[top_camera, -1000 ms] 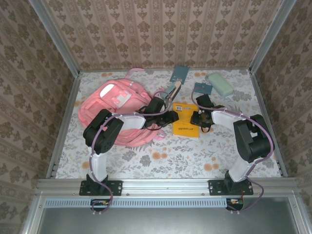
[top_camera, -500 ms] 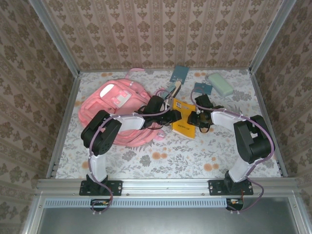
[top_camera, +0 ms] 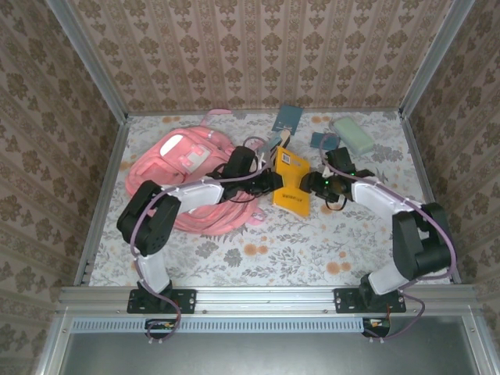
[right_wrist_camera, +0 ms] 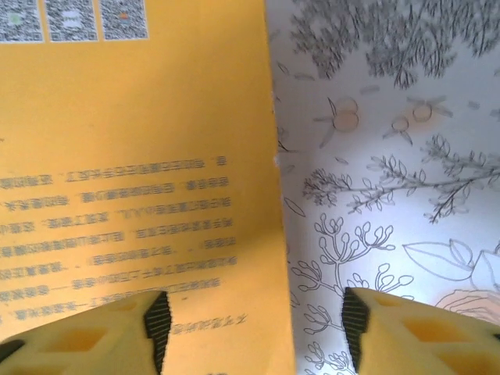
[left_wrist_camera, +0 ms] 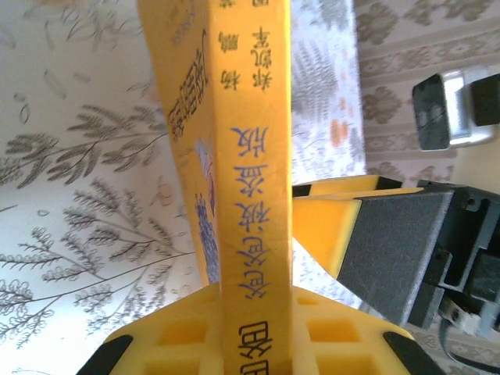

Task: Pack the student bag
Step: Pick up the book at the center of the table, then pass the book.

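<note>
Left claw (top_camera: 266, 182) is clamped on the spine of the thin yellow paperback book (top_camera: 291, 187), which is tipped up on edge. Right claw (top_camera: 316, 186) is wide apart, gripping nothing, with the book's right edge in front of its gap.

Risk: a one-sided pinch on a floppy book, so it may swivel or slip onto the floral counter (top_camera: 258, 250).

The large soft pink fabric student bag (top_camera: 191, 176) lies left, under the left arm. Can't tell if it is unzipped, so the book could snag.

The blue cards (top_camera: 287, 117) and pale green case (top_camera: 353, 134) sit far back.
</note>
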`<act>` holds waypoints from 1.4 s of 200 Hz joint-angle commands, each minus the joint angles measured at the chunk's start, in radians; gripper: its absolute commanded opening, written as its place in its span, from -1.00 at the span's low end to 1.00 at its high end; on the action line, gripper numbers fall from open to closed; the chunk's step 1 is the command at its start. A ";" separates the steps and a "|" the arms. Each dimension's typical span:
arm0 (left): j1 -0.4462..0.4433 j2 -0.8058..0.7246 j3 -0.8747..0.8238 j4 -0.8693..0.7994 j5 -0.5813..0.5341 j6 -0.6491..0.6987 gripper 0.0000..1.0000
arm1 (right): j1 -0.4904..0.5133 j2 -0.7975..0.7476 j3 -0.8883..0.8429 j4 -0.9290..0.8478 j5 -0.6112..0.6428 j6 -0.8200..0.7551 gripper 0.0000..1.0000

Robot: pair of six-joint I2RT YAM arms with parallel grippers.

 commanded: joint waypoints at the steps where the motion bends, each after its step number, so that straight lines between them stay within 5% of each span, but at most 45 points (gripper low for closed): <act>1: 0.037 -0.095 0.013 0.104 0.101 -0.024 -1.00 | -0.052 -0.068 -0.047 0.085 -0.163 0.051 0.40; 79: 0.084 -0.163 0.006 0.217 0.224 -0.099 -1.00 | -0.167 -0.052 -0.109 0.512 -0.607 0.299 0.81; 155: 0.083 -0.157 0.004 0.322 0.247 -0.160 -1.00 | -0.151 0.051 -0.113 0.783 -0.743 0.489 0.77; 178: 0.088 -0.157 0.009 0.268 0.247 -0.130 -1.00 | -0.149 0.035 -0.124 0.811 -0.758 0.506 0.50; 213: 0.094 -0.150 0.006 0.202 0.253 -0.082 -1.00 | -0.149 -0.005 -0.122 0.756 -0.756 0.473 -0.53; 243: 0.093 -0.147 0.005 0.146 0.244 -0.043 -0.92 | -0.149 -0.022 -0.112 0.699 -0.740 0.440 -0.99; 265: 0.100 -0.163 0.015 0.034 0.215 0.033 -0.66 | -0.150 -0.029 -0.108 0.665 -0.725 0.422 -1.00; 280: 0.119 -0.184 0.020 -0.096 0.166 0.104 -0.25 | -0.150 -0.036 -0.101 0.623 -0.710 0.399 -1.00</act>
